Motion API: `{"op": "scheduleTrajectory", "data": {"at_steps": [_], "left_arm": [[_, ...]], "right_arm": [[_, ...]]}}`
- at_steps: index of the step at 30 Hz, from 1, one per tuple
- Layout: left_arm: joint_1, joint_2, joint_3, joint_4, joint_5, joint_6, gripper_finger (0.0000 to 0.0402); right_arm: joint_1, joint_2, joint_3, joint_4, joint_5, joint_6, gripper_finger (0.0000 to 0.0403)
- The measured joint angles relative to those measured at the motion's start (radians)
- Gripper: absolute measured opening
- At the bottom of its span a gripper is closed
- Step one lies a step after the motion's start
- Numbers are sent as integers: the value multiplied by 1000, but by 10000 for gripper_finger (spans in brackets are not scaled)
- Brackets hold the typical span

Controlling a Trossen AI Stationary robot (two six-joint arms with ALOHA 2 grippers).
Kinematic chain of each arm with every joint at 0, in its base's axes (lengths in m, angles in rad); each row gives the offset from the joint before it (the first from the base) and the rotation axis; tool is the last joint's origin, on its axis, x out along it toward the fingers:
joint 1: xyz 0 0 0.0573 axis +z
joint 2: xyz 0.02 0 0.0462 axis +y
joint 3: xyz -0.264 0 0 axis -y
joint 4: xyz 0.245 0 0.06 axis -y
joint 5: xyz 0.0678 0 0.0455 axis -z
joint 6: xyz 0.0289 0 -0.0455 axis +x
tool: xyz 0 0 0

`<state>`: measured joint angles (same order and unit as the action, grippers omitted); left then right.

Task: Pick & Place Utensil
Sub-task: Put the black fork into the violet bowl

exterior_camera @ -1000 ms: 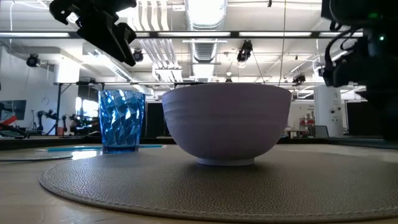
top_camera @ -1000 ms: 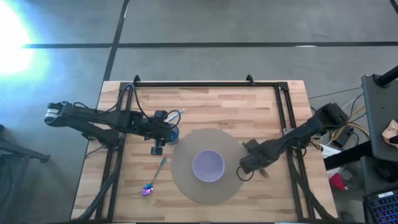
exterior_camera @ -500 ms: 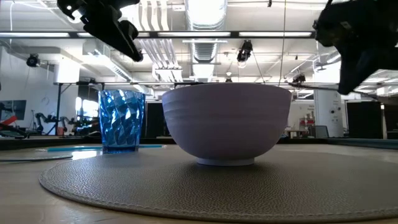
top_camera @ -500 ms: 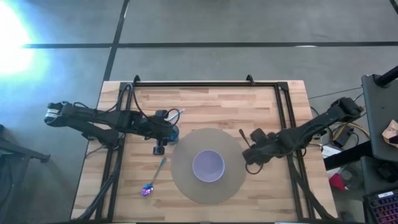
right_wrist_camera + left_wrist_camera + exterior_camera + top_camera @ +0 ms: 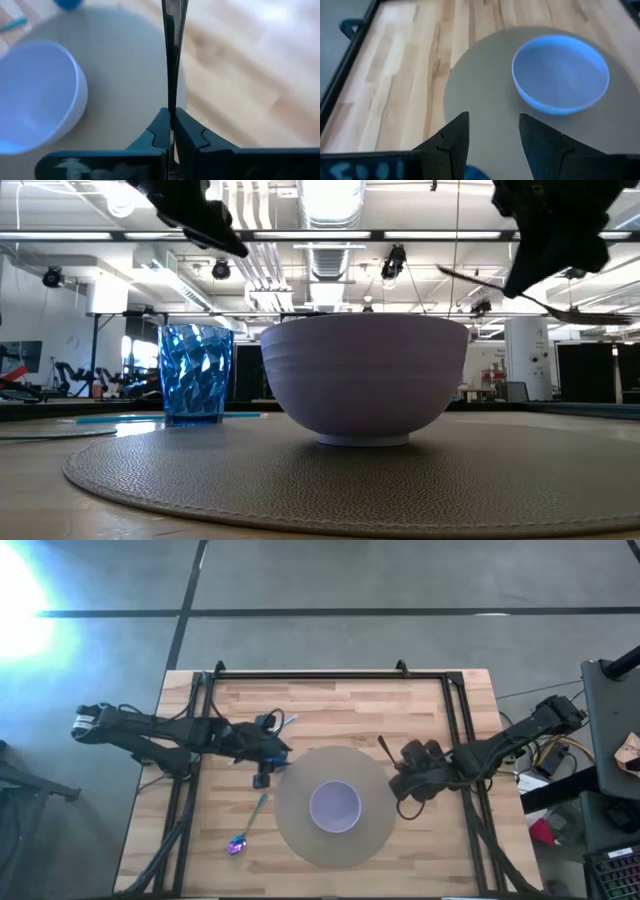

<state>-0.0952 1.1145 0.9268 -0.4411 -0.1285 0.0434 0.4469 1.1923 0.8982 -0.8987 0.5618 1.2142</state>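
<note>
In the high view, the wooden table (image 5: 330, 705) carried a round grey mat (image 5: 300, 780) with a pale lavender bowl (image 5: 334, 807) at its middle. The right gripper (image 5: 398, 772) hung at the mat's three o'clock edge, clenched on a dark utensil (image 5: 383, 748) whose free end pointed toward eleven o'clock above the mat's rim. The left gripper (image 5: 262, 780) hovered at the mat's ten o'clock edge, just beside a blue cup (image 5: 276, 750), most of which the arm hid. A teal-handled spoon (image 5: 248, 823) with an iridescent head lay on the bare wood at eight o'clock of the mat, apart from everything else. In the low view, the bowl (image 5: 364, 380) filled the centre on the mat (image 5: 350, 480), the blue faceted cup (image 5: 196, 374) stood at nine o'clock of it, and the dark utensil (image 5: 530, 298) was held in the air above the bowl's rim level toward two o'clock, touching nothing below. In the left wrist view, the left gripper (image 5: 492, 132) was spread with nothing between its fingers, the mat (image 5: 485, 100) and bowl (image 5: 560, 73) lying ahead. In the right wrist view, the right gripper (image 5: 170, 125) was shut tight on the utensil's thin handle (image 5: 173, 55), which ran straight forward over the mat's edge, the bowl (image 5: 35, 95) beside it.
</note>
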Motion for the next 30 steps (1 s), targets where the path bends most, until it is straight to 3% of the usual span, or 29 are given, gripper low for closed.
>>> {"op": "scheduleTrajectory", "data": {"at_steps": [6, 13, 20, 30], "left_arm": [[0, 5, 0, 98, 0, -20, 165], [0, 45, 0, 222, 0, -65, 165], [-1, 135, 0, 385, 0, -73, 165], [-1, 228, 0, 633, 0, -80, 165]], "right_arm": [[0, -1, 15, 108, 190, -209, 8], [0, -1, 15, 312, 311, -483, 8], [0, 0, 2, 493, 335, -684, 8], [0, 0, -51, 701, 359, -848, 8]]}}
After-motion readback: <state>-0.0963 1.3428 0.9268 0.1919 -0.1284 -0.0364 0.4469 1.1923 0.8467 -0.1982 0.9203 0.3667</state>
